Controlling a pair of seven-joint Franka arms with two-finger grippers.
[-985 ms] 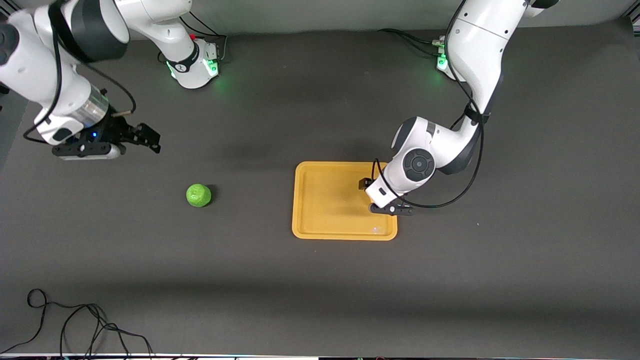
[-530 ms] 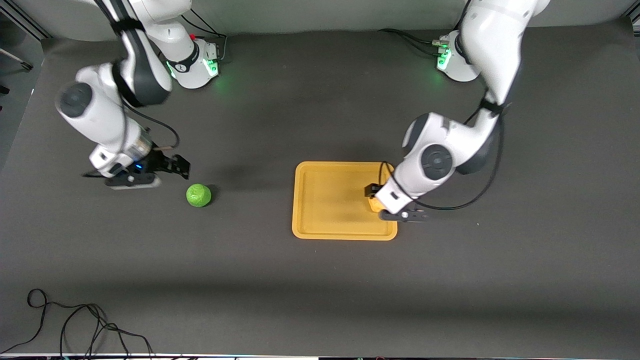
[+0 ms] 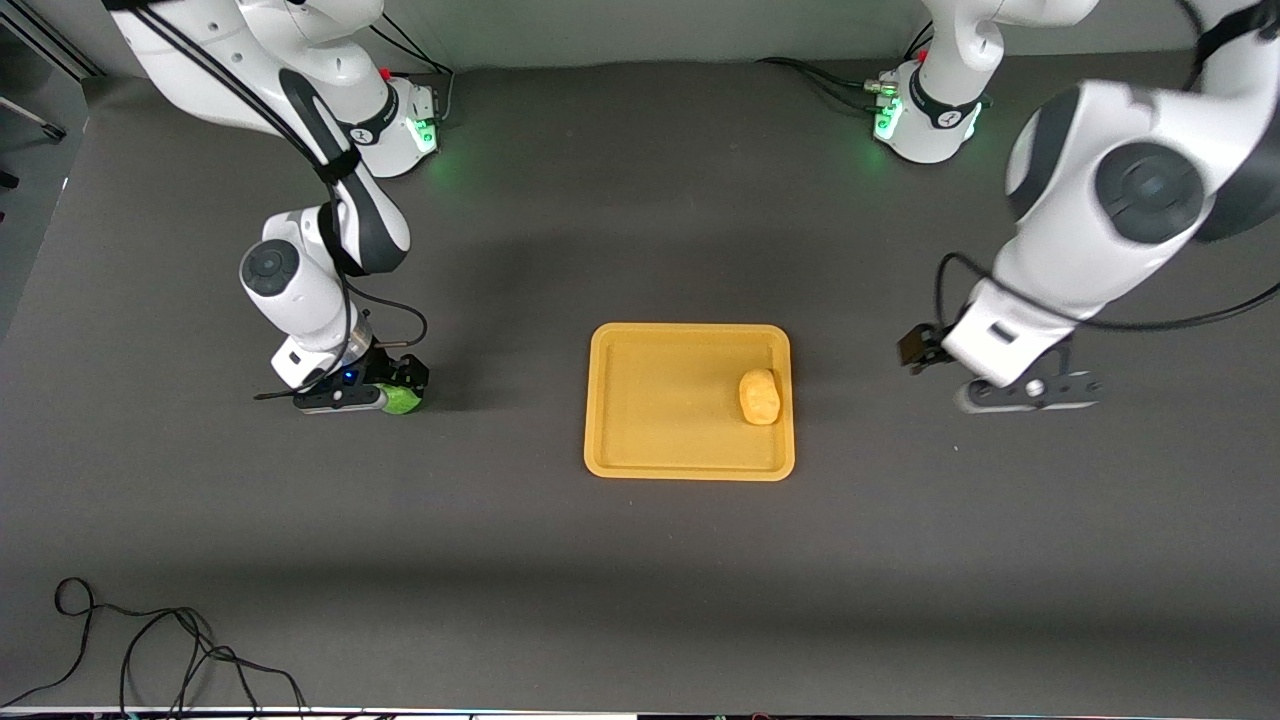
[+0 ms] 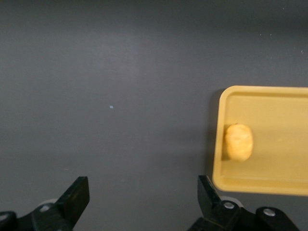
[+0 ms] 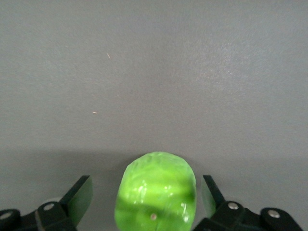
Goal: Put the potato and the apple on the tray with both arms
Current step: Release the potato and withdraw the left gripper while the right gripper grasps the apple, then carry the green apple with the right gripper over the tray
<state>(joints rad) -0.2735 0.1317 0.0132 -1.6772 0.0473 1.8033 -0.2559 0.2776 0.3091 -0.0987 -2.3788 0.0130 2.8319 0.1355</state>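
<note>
The right claw is still coming down to the counter, fingers spread either side of the apple but not yet clenched; the ball looks light, hard and prone to roll, so pinch across its widest middle. The left claw hangs released over bare counter beside the tray, where the potato already lies at the left arm's end.

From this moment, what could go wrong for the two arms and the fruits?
1. The right gripper is open around the apple, with a gap on each side. The round apple may roll away if one finger touches first.
2. The potato lies close to the tray rim at the left arm's end, so a bump on the tray could tip it out.
3. The left gripper, open over the bare table, seems a low risk.
</note>
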